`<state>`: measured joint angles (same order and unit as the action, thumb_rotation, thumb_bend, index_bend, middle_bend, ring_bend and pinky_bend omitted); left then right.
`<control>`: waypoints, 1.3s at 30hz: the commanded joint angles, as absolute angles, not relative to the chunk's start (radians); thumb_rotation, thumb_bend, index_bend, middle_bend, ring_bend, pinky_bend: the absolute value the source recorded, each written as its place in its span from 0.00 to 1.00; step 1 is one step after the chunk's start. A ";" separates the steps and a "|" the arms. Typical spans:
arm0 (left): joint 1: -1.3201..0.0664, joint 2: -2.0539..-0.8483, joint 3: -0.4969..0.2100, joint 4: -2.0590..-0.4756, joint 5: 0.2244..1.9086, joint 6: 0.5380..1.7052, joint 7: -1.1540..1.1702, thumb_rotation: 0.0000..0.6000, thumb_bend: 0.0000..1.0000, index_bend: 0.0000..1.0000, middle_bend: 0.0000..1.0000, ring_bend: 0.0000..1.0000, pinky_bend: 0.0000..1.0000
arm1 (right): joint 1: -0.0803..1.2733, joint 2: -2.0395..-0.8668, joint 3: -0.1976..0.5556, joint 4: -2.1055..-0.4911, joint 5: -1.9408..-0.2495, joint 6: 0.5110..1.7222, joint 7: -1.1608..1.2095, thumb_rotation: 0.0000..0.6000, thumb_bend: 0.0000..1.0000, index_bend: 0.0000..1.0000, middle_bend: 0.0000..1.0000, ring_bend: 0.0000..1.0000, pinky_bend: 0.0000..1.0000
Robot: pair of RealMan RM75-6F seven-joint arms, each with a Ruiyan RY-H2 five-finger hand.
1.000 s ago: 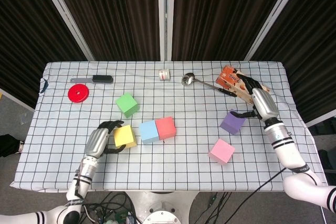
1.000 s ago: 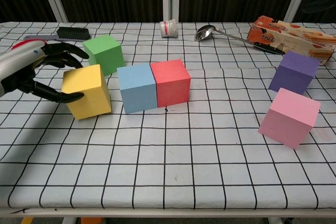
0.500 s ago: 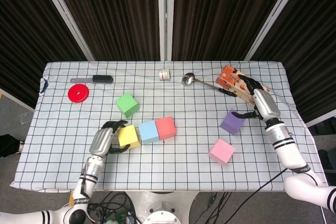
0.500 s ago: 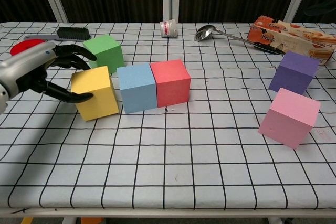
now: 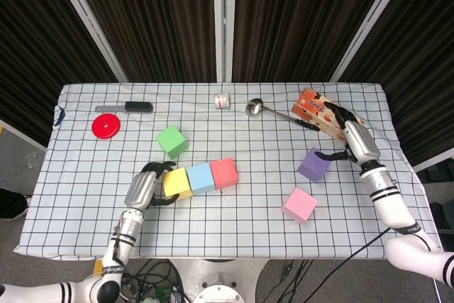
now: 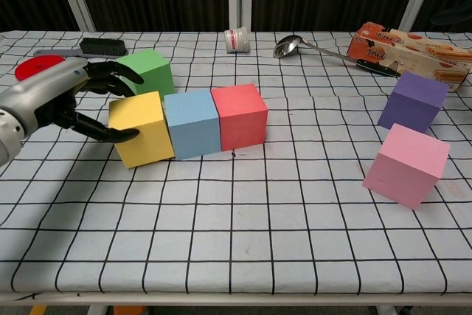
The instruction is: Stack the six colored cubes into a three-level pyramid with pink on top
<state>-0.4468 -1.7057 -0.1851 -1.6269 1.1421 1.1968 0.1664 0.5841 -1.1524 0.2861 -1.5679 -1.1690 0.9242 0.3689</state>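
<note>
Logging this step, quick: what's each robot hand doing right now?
Left robot hand: grips the yellow cube, now against the blue cube.
Right robot hand: open and empty, hovering above the table.

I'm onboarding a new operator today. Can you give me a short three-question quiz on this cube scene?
1. True or false: the yellow cube touches the blue cube.
2. Which cube lies nearest the right hand? A) pink cube B) purple cube C) green cube
3. Fill in: the left hand holds the ____ cube.

Key: 1 true, they sit side by side, with the red cube next in the row. 2 B. 3 yellow.
</note>
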 commanded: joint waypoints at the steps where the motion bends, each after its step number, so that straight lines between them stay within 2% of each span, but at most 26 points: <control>1: -0.451 -1.709 -0.188 -1.621 1.143 1.194 0.166 1.00 0.25 0.23 0.57 0.20 0.12 | 0.584 -1.153 0.286 -1.564 -1.171 0.921 0.375 1.00 0.06 0.00 0.06 0.00 0.00; 39: -0.523 -1.746 -0.230 -1.513 1.149 1.117 0.099 1.00 0.26 0.23 0.57 0.20 0.12 | 0.557 -1.150 0.279 -1.530 -1.180 0.914 0.425 1.00 0.06 0.00 0.06 0.00 0.00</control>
